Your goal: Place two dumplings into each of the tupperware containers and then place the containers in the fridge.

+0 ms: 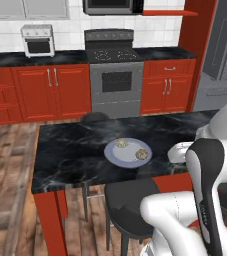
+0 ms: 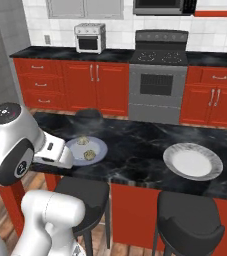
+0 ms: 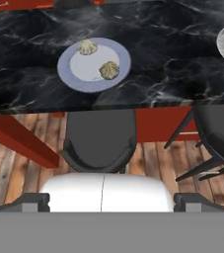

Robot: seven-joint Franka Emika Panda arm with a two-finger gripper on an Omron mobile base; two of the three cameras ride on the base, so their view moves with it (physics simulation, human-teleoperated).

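On the black marble table (image 3: 29, 94), two dumplings (image 3: 88, 47) (image 3: 109, 69) lie apart on one blue-grey plate (image 3: 74, 75), at 11 and 4 o'clock of it, one dark stool (image 3: 99, 141) beneath, one white plate (image 2: 193, 162) far right; pincer state: cannot tell.

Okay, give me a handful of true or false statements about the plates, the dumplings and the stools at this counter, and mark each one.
1. Two dumplings lie on the blue plate. True.
2. The two dumplings touch each other. False: they lie apart on the plate.
3. A second, paler plate sits further along the counter with nothing on it. True.
4. The blue plate sits on the stove. False: it is on the black marble counter.
5. A dark stool stands under the counter's edge near the blue plate. True.
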